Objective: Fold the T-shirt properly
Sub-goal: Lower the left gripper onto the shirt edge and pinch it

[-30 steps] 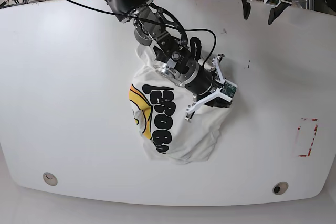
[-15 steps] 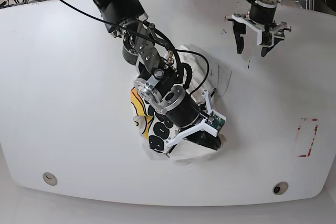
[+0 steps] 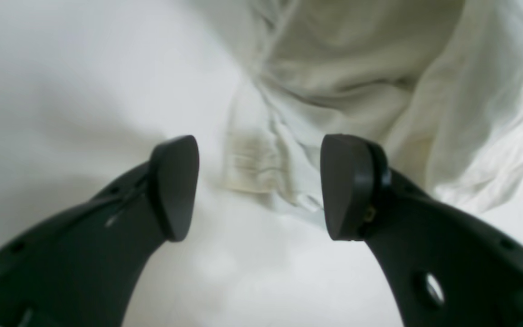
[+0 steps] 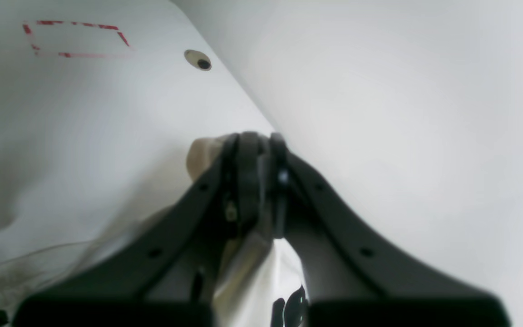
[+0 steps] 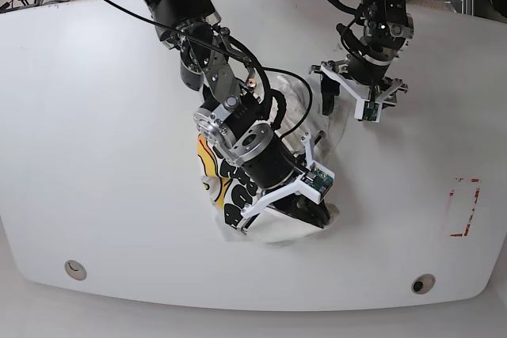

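- The T-shirt [image 5: 238, 187] lies bunched in a wrinkled heap near the middle of the table [image 5: 95, 132], black lettering and a yellow graphic showing on its left side in the base view. No flat panel or clean fold line is visible, so I judge the folding barely begun.
- The right gripper [image 4: 257, 150] has its jaws pressed together on a pinch of white cloth at the near edge of the heap; the right wrist view shows fabric trailing from between the fingers.
- The left gripper [image 3: 259, 186] stands with jaws well apart and nothing between them. It hangs well above a hemmed edge of the shirt at the far side of the heap.
- Left to do, in my judgement: spread the garment flat, then make every fold.
- The table is white, smooth and rounded, with a round fitting [image 5: 75, 268] near the front left, another [image 5: 422, 283] front right, and a red-marked rectangle [image 5: 463, 207] at the right.
- Cables and equipment crowd the floor behind the table.
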